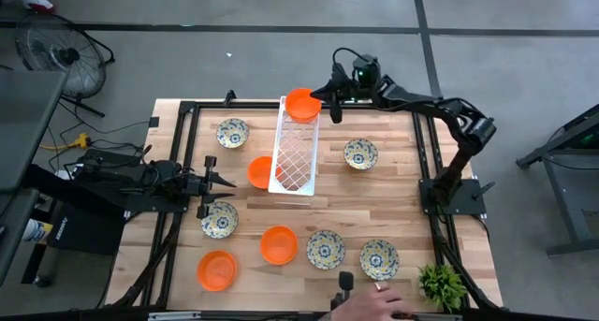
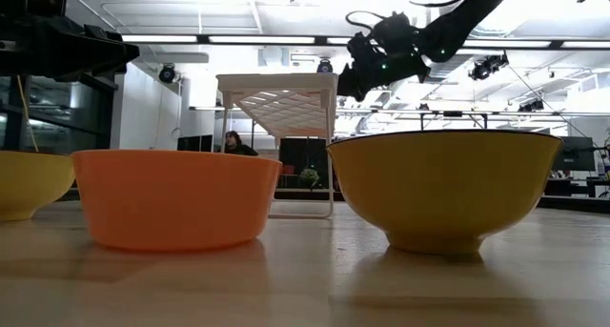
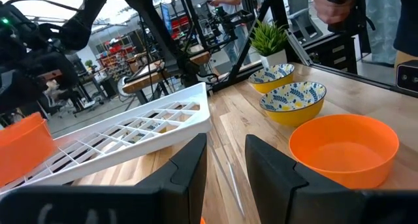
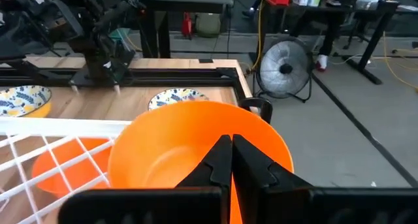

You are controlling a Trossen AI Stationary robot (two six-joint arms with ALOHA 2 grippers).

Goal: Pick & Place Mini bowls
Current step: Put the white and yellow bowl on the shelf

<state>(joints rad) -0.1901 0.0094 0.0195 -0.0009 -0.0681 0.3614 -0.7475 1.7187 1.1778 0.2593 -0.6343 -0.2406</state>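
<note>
A plain orange mini bowl is at the far end of the long white lattice tray, with my right gripper shut on it. Whether the bowl rests on the lattice or hangs just above it, I cannot tell. My left gripper waits open and level left of the tray, holding nothing. More mini bowls stand on the table: orange ones and patterned ones. My right gripper has the orange bowl by its right-hand rim, fingers closed together on it. They come nearly level from the table's right side, slanting slightly down. In the right wrist view the fingers cover the place of contact. The bowl sits upright, mouth up.
Two more patterned bowls stand near the front edge. A person's hand and a small green plant are at the near right. One orange bowl sits partly under the tray's left side. Black frame rails run along both table sides.
</note>
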